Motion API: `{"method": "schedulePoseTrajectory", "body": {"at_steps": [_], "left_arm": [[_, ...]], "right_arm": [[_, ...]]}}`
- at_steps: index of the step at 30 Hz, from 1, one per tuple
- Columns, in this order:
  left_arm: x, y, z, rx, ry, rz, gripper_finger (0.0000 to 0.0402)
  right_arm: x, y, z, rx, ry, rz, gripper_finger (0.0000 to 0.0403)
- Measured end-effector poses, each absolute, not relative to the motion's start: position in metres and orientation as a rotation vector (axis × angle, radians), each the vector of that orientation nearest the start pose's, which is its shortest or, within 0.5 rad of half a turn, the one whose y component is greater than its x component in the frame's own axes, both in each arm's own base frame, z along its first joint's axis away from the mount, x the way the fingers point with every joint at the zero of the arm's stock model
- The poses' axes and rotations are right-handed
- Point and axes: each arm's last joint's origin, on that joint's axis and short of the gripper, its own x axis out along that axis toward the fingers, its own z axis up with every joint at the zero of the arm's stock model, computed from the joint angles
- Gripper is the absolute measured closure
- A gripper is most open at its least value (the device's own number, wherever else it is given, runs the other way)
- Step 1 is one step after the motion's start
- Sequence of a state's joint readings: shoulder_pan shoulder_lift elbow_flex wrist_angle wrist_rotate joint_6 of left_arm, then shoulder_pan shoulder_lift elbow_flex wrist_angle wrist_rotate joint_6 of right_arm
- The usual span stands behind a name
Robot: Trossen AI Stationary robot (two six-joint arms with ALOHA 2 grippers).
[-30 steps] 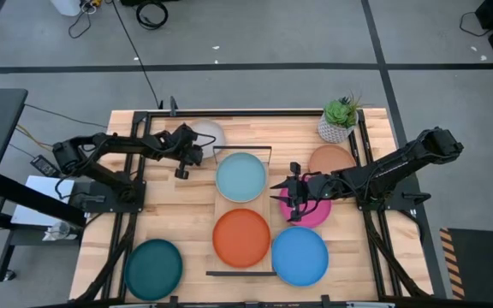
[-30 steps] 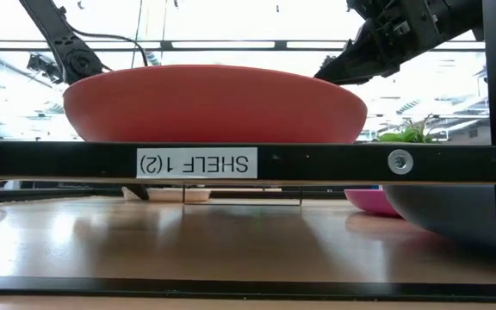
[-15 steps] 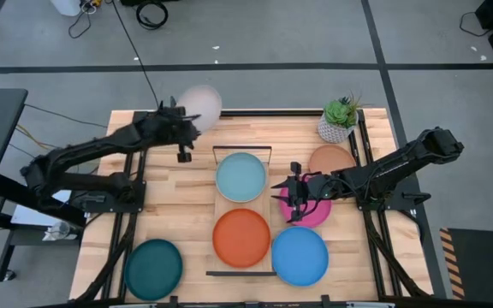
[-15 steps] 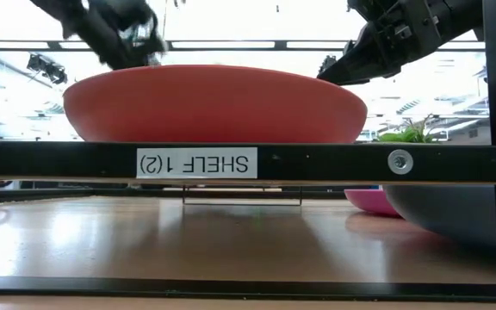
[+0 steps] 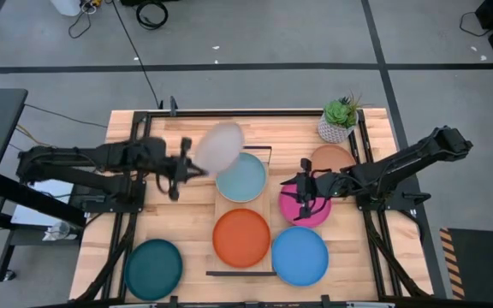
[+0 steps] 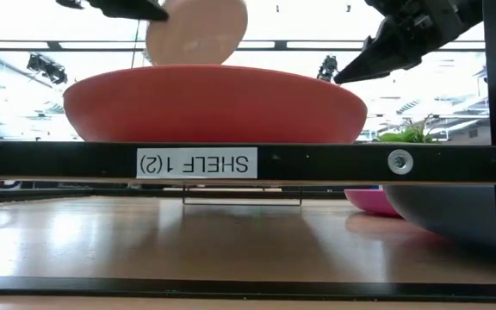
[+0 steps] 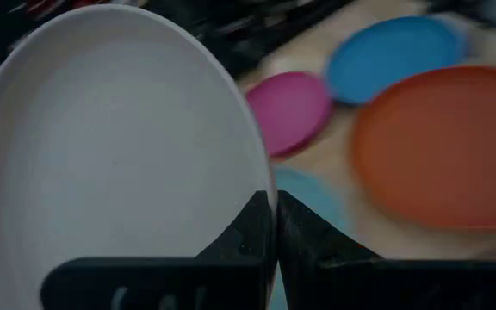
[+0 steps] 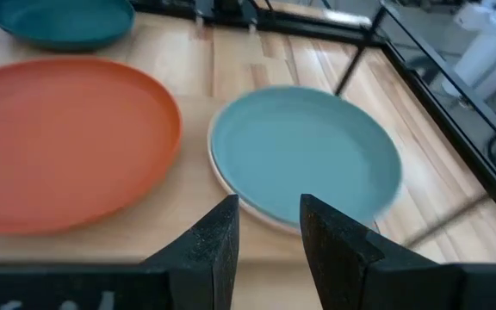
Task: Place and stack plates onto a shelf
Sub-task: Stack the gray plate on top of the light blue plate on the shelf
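My left gripper [image 5: 191,167] is shut on a pale grey plate [image 5: 221,144] held in the air over the shelf's far end; the low view shows the plate [image 6: 198,30] above the orange plate [image 6: 213,103]. The shelf [image 5: 214,204] carries a light teal plate [image 5: 240,177], which lies on a cream-white one [image 8: 231,196], and the orange plate [image 5: 240,237]. My right gripper [image 5: 302,192] is open and hovers over the magenta plate [image 5: 305,210] on the table to the right of the shelf. Blue [image 5: 299,255], dark teal [image 5: 153,267] and terracotta [image 5: 332,158] plates lie flat on the table. My left gripper pinches the grey plate by its rim [image 7: 261,185] between the two fingers [image 7: 252,232], reaching in roughly level from the table's left. The plate is lifted clear of everything and tilted, and it stands out beyond the fingertips toward the shelf.
A potted green plant [image 5: 341,120] stands at the table's far right corner, beside the terracotta plate. Black frame rails run along the table's left and right sides. Bare wood shows at the table's far left part [image 5: 191,128] and between the dark teal plate and the shelf.
My left gripper has lifted the grey plate off the table's far left part, risen with it and swung right toward the light teal plate; the plate has tipped from flat to tilted. My right gripper has shifted slightly right over the magenta plate.
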State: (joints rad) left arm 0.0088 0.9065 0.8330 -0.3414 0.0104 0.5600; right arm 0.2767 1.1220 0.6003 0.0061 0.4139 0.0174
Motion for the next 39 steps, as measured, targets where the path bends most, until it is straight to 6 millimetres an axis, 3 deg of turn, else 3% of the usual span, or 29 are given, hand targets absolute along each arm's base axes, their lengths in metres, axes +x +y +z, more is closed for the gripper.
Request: {"method": "schedulePoseTrajectory", "body": {"at_steps": [6, 12, 18, 22, 28, 39], "left_arm": [[0.195, -0.033, 0.314, 0.537, 0.359, -0.241, 0.0385], [0.193, -0.05, 0.318, 0.52, 0.308, -0.273, 0.0385], [0.21, -0.053, 0.297, 0.313, 0.449, -0.159, 0.0385], [0.221, -0.062, 0.282, 0.269, 0.547, -0.23, 0.0387], [0.238, -0.074, 0.26, 0.382, 0.615, -0.295, 0.0387], [0.27, -0.068, 0.232, 0.703, 0.63, -0.275, 0.0385]], "right_arm": [[0.209, 0.05, 0.23, -0.135, 0.515, -0.179, 0.0272], [0.193, 0.05, 0.24, -0.102, 0.505, -0.182, 0.0272], [0.191, 0.052, 0.239, -0.09, 0.516, -0.177, 0.0272], [0.192, 0.053, 0.24, -0.081, 0.507, -0.174, 0.0272], [0.193, 0.053, 0.24, -0.081, 0.5, -0.174, 0.0272], [0.204, 0.057, 0.232, -0.09, 0.509, -0.169, 0.0272]]}}
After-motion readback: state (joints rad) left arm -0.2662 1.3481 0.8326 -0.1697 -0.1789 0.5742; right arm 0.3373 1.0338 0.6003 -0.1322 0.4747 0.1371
